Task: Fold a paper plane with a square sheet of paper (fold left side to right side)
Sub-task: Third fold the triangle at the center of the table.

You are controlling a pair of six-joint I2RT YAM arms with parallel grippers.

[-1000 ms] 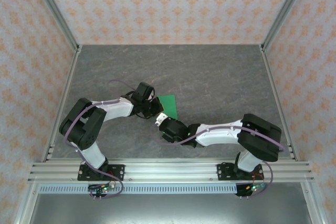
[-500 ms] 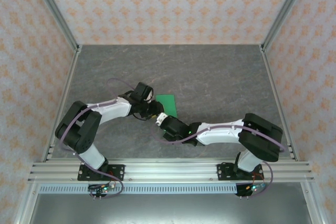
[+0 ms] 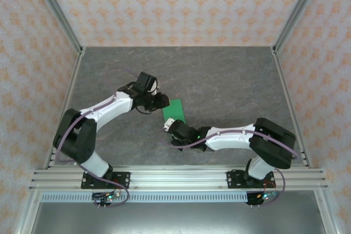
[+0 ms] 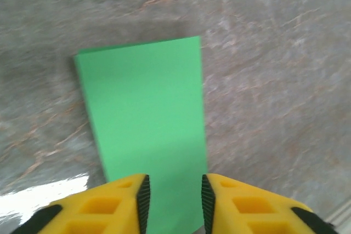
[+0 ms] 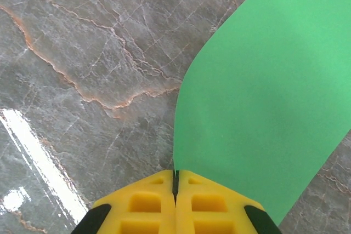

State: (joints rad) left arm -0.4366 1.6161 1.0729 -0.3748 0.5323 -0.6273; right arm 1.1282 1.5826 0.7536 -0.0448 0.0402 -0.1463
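The square sheet of paper [image 3: 176,110] is bright green and lies near the table's middle as a narrow, doubled-over rectangle [image 4: 145,119]. No paper plane is in view. My left gripper [image 3: 163,101] hovers at the sheet's left side, open, its yellow fingers [image 4: 126,204] apart above the green surface with nothing between them. My right gripper [image 3: 168,126] is at the sheet's near corner, shut on the paper's edge [image 5: 176,169]. From that pinch the paper [image 5: 263,97] curves up and away.
The grey marbled tabletop [image 3: 230,86] is bare around the sheet. Patterned walls and metal frame posts [image 3: 57,20] close in the left, right and back. The aluminium base rail [image 3: 175,178] runs along the near edge.
My left gripper has opened, let go of the paper and drawn back up and to the left. The right gripper has closed on the near corner.
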